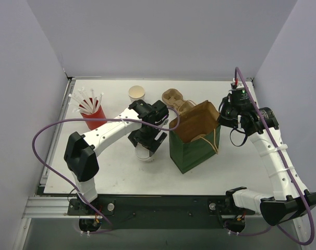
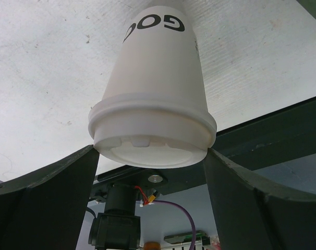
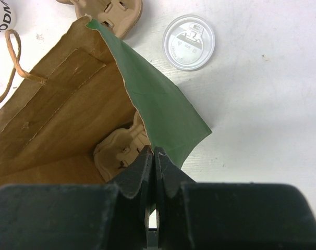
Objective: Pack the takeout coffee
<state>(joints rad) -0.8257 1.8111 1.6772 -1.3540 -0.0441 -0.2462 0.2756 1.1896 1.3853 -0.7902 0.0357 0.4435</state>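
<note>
White and lidded, the takeout coffee (image 2: 153, 99) stands on the worktop (image 1: 116, 172) just left of the green paper bag (image 1: 192, 151) at frame centre, not yet packed. The left end effector (image 1: 146, 145) straddles its lid, jaws wide, apparently not clamping. The right end effector (image 3: 154, 151) is pinched on the bag's rim, propping it open. A pulp carrier (image 3: 119, 151) sits inside. Lifting the cup in is left to do.
</note>
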